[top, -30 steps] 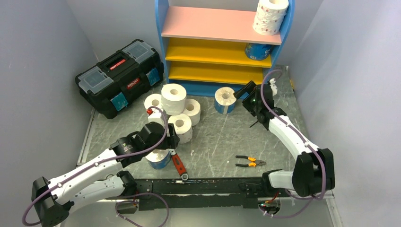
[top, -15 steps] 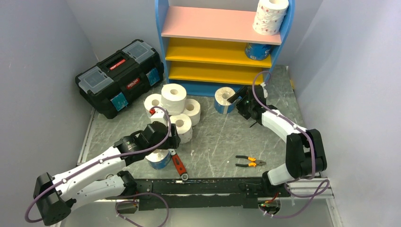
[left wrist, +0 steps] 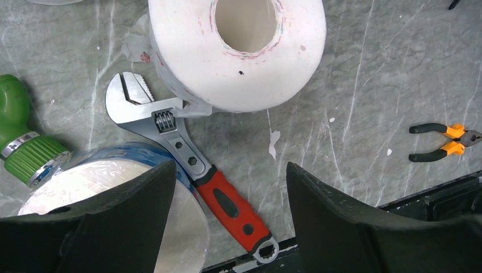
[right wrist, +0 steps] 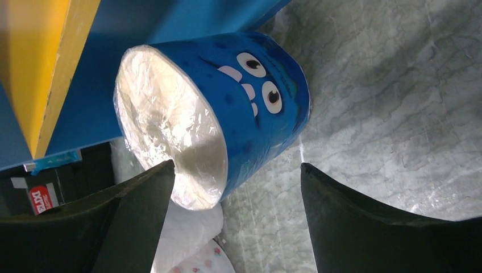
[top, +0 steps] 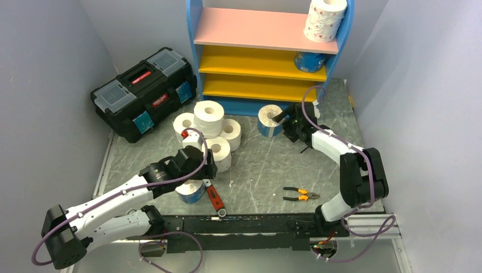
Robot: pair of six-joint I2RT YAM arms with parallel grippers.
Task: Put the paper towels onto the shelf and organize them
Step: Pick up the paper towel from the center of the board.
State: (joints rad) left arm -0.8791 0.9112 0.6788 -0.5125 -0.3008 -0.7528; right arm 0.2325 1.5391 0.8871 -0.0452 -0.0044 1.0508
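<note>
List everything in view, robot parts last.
shelf: 1, blue frame, pink and yellow boards, far edge.
pink-dotted roll: 1, white, top board, right end.
blue-wrapped rolls: 3; upper yellow board, before shelf, by left arm.
white rolls: 4, clustered beside toolbox.
toolbox: 1, black, left of shelf.
wrench: 1, red handle, near edge.
pliers: 1, orange-black, near edge.
green object: 1, kind unclear, beside wrench.
table: 1, grey marbled.
left gripper: 1, black, open above wrench.
right gripper: 1, black, open around blue-wrapped roll.
</note>
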